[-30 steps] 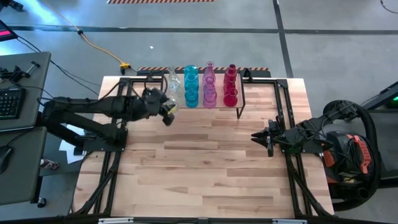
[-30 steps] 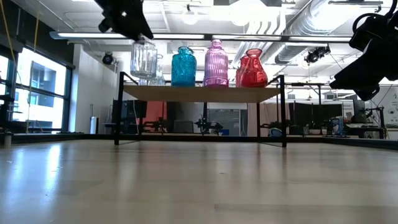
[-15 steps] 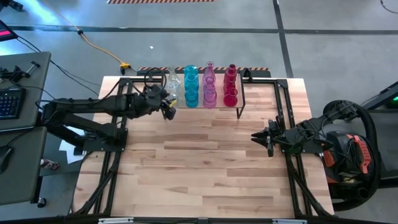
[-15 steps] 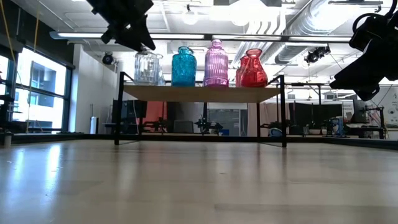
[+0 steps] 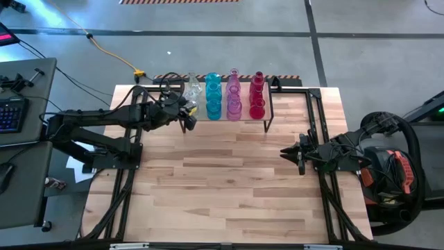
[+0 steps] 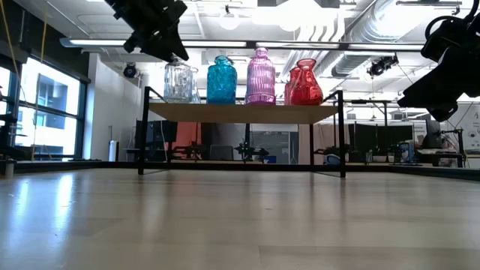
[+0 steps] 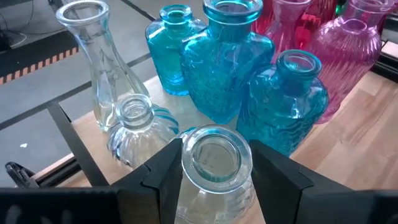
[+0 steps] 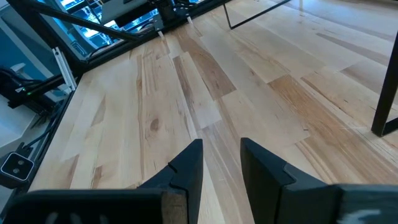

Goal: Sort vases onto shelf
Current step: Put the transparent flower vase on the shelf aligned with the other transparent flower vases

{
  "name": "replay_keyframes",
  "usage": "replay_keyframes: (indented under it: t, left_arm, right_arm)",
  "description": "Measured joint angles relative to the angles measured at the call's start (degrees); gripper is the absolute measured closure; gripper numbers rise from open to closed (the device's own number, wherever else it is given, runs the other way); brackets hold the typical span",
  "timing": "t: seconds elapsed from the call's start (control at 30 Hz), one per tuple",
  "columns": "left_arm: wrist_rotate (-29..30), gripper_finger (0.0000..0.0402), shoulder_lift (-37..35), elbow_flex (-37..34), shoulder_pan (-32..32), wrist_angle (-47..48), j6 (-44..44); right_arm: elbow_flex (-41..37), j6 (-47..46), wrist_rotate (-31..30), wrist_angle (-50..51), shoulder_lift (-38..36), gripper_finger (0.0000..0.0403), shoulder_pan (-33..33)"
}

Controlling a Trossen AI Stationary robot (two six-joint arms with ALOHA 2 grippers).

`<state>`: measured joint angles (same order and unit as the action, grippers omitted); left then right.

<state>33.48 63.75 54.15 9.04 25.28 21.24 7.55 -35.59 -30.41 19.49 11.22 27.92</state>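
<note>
Pale wooden tabletop (image 5: 222,180) lies bare in front. At its right edge the right gripper (image 5: 286,153) waits, fingers narrowly parted around nothing. Farther back on the left, the left gripper (image 7: 214,163) clasps a ribbed clear glass vase (image 7: 214,171) by its neck at the left end of the small wood-topped shelf (image 6: 244,112), beside teal-blue, pink-purple and red glass vases (image 6: 260,76) standing in rows.
</note>
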Motion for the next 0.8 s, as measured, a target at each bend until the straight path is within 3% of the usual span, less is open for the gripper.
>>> replay_keyframes:
  t: [0.6, 0.8]
  left_arm:
    - [-0.4, 0.0247, 0.8, 0.0, 0.0, -0.9, 1.2]
    - [-0.1, 0.0229, 1.2, 0.0, 0.0, -0.2, 2.5]
  right_arm:
    - [0.0, 0.0, 0.0, 0.0, 0.0, 0.0314, 0.0]
    - [0.0, 0.0, 0.0, 0.0, 0.0, 0.0314, 0.0]
